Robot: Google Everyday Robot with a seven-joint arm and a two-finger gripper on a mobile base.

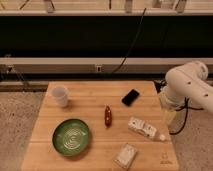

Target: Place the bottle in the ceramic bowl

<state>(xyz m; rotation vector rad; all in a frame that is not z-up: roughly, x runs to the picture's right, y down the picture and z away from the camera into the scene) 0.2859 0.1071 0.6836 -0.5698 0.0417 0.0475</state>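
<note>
Bottle (142,127): lies on its side on the table (90,106), right of the middle, cap toward the right edge.
Feel: likely light, hard and a bit slippery.
Best hold: across its long flat sides, near the middle.
Gripper (169,118): hangs by the table's right edge, near the cap; I cannot tell if it is spread or pressed together.
Green bowl (71,136): front left, well apart from the bottle, nothing in it.
White cup (60,95): back left, looks empty.
</note>
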